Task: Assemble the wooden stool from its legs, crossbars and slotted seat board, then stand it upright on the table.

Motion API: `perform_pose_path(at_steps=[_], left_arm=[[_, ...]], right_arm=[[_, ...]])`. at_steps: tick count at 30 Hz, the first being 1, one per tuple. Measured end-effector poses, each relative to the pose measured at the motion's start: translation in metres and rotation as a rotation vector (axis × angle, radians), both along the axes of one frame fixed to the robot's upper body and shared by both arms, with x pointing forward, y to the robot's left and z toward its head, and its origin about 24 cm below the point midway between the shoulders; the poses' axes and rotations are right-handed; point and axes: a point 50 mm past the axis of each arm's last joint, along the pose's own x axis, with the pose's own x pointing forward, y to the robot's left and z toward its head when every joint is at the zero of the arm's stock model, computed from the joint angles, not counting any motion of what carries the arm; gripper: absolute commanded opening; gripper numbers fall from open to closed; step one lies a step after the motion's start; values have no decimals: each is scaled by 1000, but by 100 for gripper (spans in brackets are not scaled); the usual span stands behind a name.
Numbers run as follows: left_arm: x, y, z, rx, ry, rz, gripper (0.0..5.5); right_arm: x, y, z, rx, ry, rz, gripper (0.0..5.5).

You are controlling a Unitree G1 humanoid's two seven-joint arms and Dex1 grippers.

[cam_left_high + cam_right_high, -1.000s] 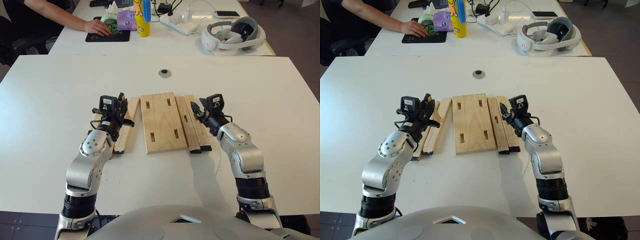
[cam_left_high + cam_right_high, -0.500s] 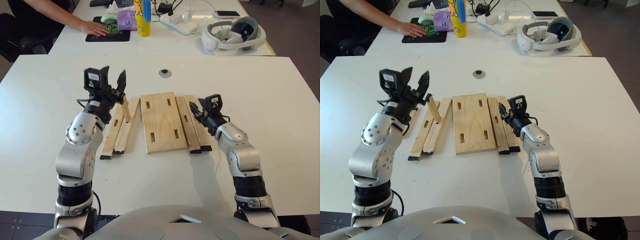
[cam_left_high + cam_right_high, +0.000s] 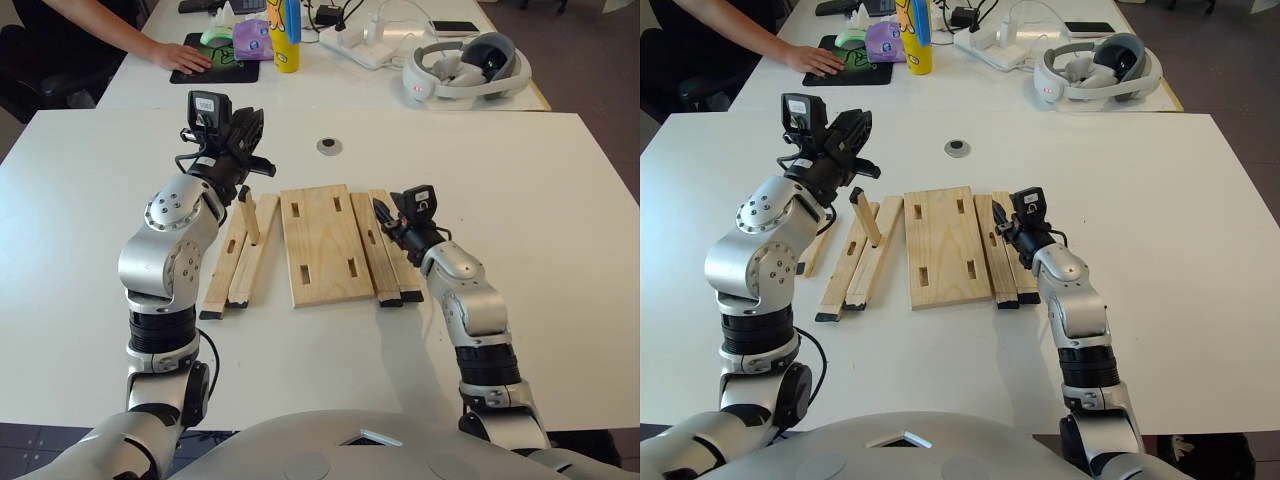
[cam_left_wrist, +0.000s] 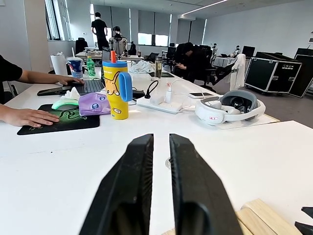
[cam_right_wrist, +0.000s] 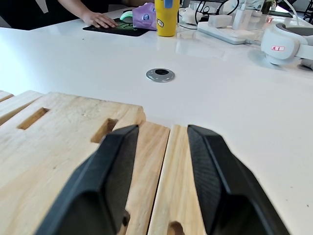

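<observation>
**Jaws empty, stool mostly in flat pieces**

Jaws on the left arm (image 3: 165,235) are drawn almost together, with only a thin slit between them and nothing in it. They hang high over the counter (image 3: 540,220), past the far end of the left legs (image 3: 246,270), and point away towards the far desk. At that height and angle they are not placed to grip any part.

Jaws on the right are spread and empty. They sit low over the far end of the right legs (image 3: 381,270), one finger to each side of the seam between the two strips. That spread seems meant to take in the width of one leg, so a grasp there looks like the step in hand.

The board (image 3: 322,245) lies flat at mid-counter, slots up. That is the face the legs must enter, so the stool would be built upside down and turned over last. Legs lie alongside it in pairs, left and right, so each arm has stock on its own side.

A short crossbar (image 3: 866,216) stands tilted, its low end among the left legs and its dark end up. It is set in the slot of one leg, which holds it up.

Only one joint is made so far, so the task is near its start.
</observation>
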Motion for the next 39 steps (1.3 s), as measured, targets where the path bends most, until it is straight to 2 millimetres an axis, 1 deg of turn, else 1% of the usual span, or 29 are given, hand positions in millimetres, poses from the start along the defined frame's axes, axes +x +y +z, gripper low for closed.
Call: perform_pose_path(at_steps=[2, 4, 7, 9, 10, 11, 12, 13, 14, 15, 16, 19, 28, 30, 32, 36, 37, 38, 39], left_arm=[[2, 0, 2, -5, -4, -4, 1], [4, 1, 9, -36, -30, -10, 1], [6, -2, 35, -102, -136, -49, 1], [5, -5, 47, -106, -184, -67, 1], [4, -5, 48, -105, -194, -68, 1], [4, -6, 47, -90, -188, -69, 1], [4, -7, 39, -54, -152, -73, 1], [4, -8, 24, -21, -85, -80, 1], [3, -8, 5, 1, 1, -82, 1], [-1, -5, -28, 33, 142, -73, 1], [-5, -1, -34, 45, 144, -62, 1], [-8, 5, -36, 76, 144, -33, 1], [-4, 0, -31, 40, 110, -30, 1], [-3, 0, -24, 11, 69, -21, 1], [-3, 3, -6, -1, -21, -1, 1], [-5, 8, 52, 9, -299, 65, 1], [-7, 7, 61, 19, -349, 68, 1], [-8, 7, 62, 26, -355, 64, 1], [-7, 5, 58, 42, -336, 54, 1]], right_arm=[[1, 0, 0, 1, -2, 0, 183], [1, 1, -1, 2, 2, -1, 183], [1, 1, -3, 4, 6, -2, 183], [1, 1, -3, 3, 6, -3, 183], [1, 0, -3, 1, 6, -4, 183], [1, 0, -3, 0, 5, -5, 183], [1, 0, -2, 0, 4, -5, 183], [1, 0, -2, 0, 3, -5, 183], [1, 0, -2, 1, 2, -5, 183], [1, 0, -2, 0, 3, -4, 183], [1, 0, -2, -1, 3, -4, 183], [1, 1, -1, 1, 0, 2, 183], [4, 2, 1, -1, -6, 6, 183], [4, 1, 0, -1, -3, 7, 183], [5, 1, 0, -1, -2, 5, 183], [5, 1, 0, -2, -1, 3, 183], [5, 0, 0, -2, -1, 2, 183], [5, 0, 0, -2, -2, 1, 183], [5, 1, 0, -1, -2, 0, 183]])
